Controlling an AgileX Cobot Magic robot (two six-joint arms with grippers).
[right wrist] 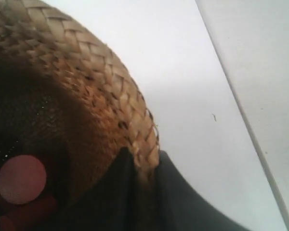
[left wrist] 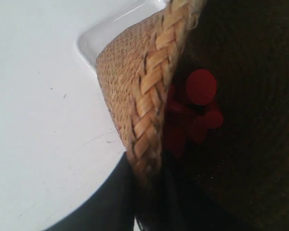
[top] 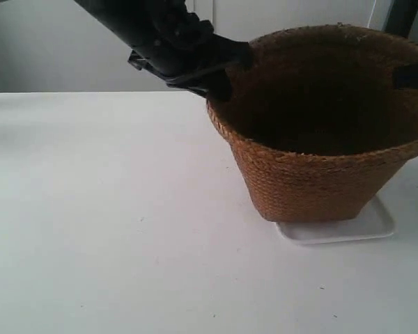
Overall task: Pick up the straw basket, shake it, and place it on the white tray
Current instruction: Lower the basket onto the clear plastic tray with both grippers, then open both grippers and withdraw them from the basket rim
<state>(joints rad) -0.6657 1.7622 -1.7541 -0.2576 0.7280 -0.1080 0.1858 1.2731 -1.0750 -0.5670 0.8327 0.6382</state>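
1. Exterior view: the straw basket stands upright at the view's right. Its squarish base is on the white tray, and a tray corner and edge protrude from under the base on the near side.
2. Left wrist view: I see a rounded tray corner just beyond the basket's outer wall.
3. Basket interior: it is dark. Several red rounded objects lie inside, too blurred for me to identify. The right wrist view shows one of them as a pale red disc.
4. Left tool: it is closed on the braided rim, with one dark finger outside the wall and the other inside.
5. Right tool: it is clamped the same way, with the rim pinched between its two dark fingers.
6. Exterior view, arms: the arm at the exterior view's left comes in from the upper left and meets the rim on that side. A dark part at the view's right edge touches the opposite rim, and I cannot tell more about it.
7. Bench: it is white and carries the tray. A pale wall stands behind it.
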